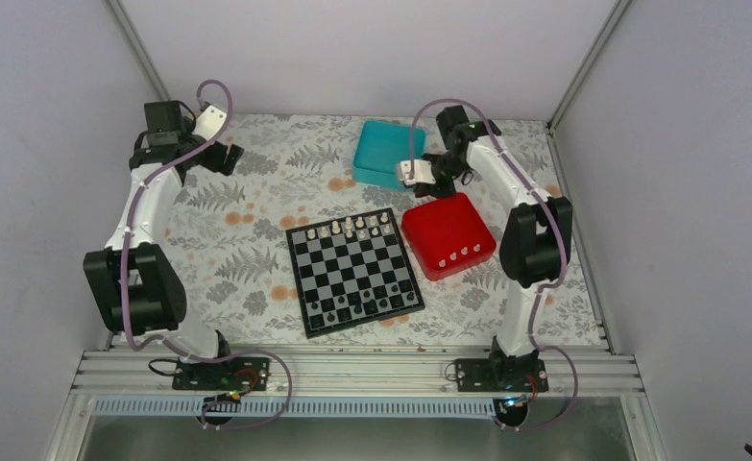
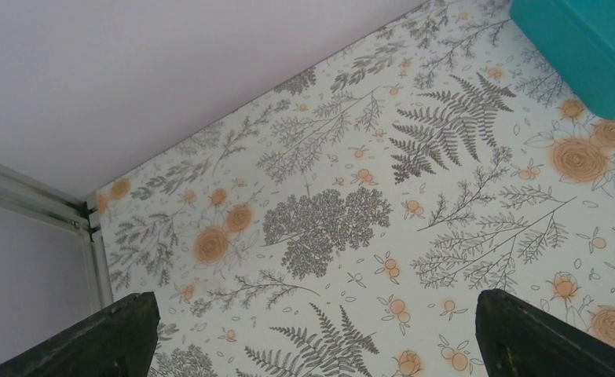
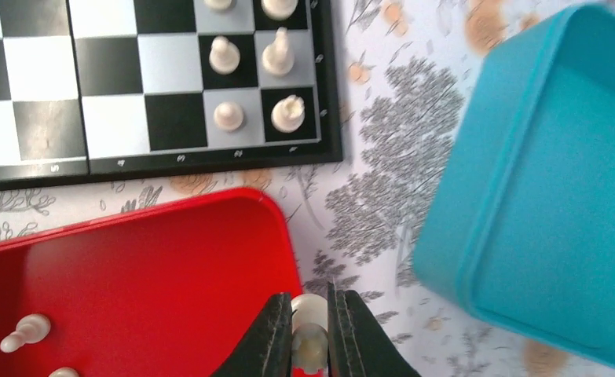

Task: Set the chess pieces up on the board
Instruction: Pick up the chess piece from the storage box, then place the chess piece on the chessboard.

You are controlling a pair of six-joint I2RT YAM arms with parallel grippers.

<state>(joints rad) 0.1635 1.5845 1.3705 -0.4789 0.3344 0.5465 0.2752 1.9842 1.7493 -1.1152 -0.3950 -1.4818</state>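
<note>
My right gripper [image 3: 310, 302] is shut on a small white chess piece [image 3: 309, 330], pinched between its black fingers [image 3: 276, 334] over the far corner of the red tray [image 3: 131, 275]. In the top view that gripper [image 1: 412, 176] hangs between the tray and the teal box. The board [image 1: 352, 274] lies mid-table with white chess pieces [image 1: 351, 229] on its far rows; several of them show at its corner [image 3: 228, 116]. More white pieces [image 3: 23, 331] lie in the tray. My left gripper [image 2: 316, 302] stands wide open over bare floral cloth at the far left [image 1: 230, 158].
A teal box [image 1: 388, 152] stands behind the board, close to the left of my right gripper [image 3: 539, 196]. Dark pieces [image 1: 367, 305] stand on the board's near rows. The red tray [image 1: 447, 230] stands just off the board's right side. White walls close in the table.
</note>
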